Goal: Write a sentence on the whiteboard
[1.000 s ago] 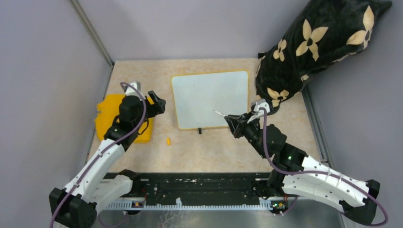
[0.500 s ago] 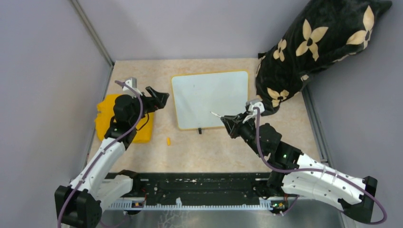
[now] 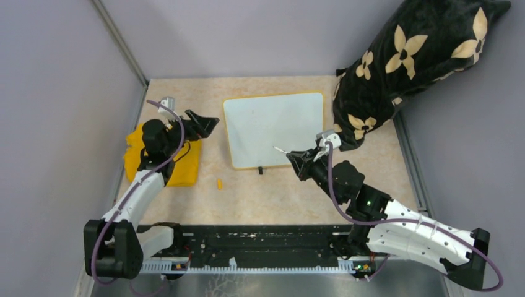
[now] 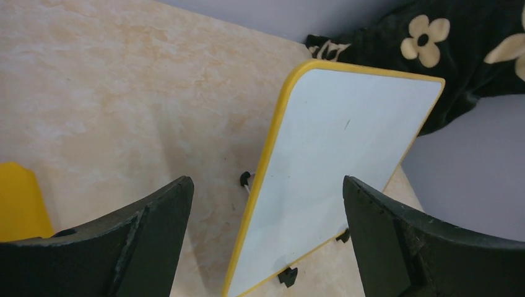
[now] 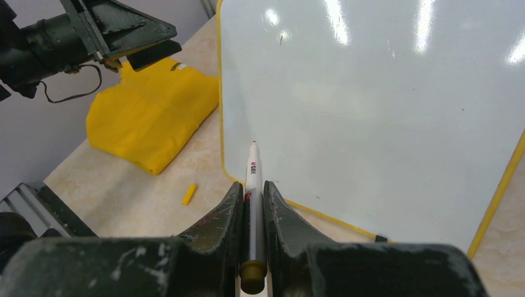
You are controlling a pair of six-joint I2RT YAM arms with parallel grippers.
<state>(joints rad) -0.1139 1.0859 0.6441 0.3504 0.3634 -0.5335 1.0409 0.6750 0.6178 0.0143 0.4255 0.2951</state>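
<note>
Whiteboard [image 3: 273, 130]: stands propped at a tilt at centre, no writing visible. Right gripper [image 3: 297, 161]: clamped on marker [image 5: 254, 185], whose tip is over the board's near edge; the nearer arm. Left gripper [image 3: 210, 124]: jaws wide, empty, beside the board's left rim.

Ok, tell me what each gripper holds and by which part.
The right gripper is shut on a white marker, clamped on its barrel toward the back end. The left gripper is open and holds nothing.
</note>
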